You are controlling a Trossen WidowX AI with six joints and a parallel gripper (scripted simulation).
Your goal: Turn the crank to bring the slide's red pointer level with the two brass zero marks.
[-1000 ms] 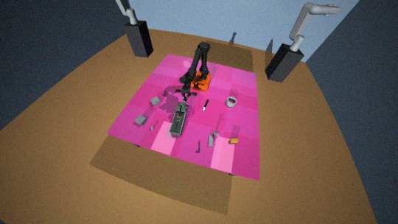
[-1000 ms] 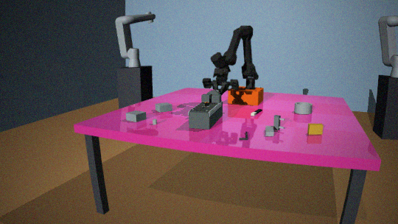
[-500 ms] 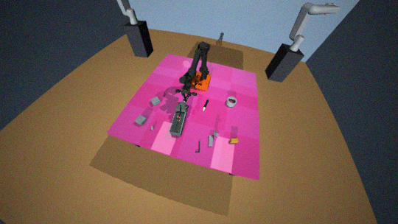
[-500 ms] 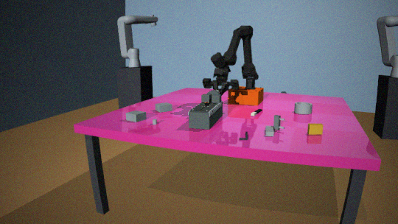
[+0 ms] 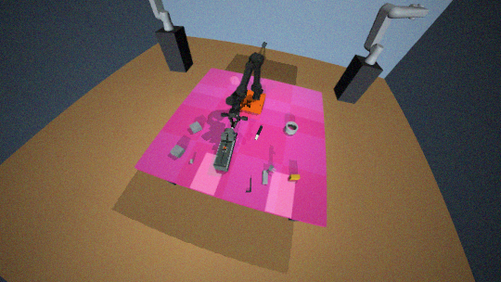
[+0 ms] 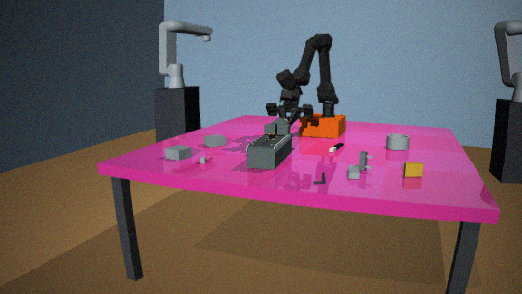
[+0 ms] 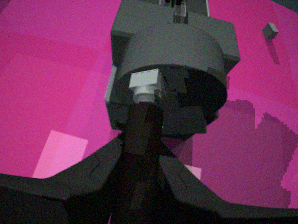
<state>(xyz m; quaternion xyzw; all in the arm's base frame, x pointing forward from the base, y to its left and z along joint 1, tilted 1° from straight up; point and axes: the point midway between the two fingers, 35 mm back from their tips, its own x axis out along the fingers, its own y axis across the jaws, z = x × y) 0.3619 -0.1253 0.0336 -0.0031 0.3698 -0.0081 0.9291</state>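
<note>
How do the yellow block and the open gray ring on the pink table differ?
The yellow block is boxy and solid-faced; the gray ring is round and hollow. The block is yellow and smaller, the ring gray and larger. Both rest on the table.

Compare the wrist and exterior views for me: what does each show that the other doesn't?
Wrist only: the dark crank handle between the fingers of the pincer, and the pale fitting at its end.

Exterior only: the orange block under the arm, the yellow block and the grey ring.

Both: the grey machine on the pink table top. I cannot read the pointer against the zero marks in either.
</note>
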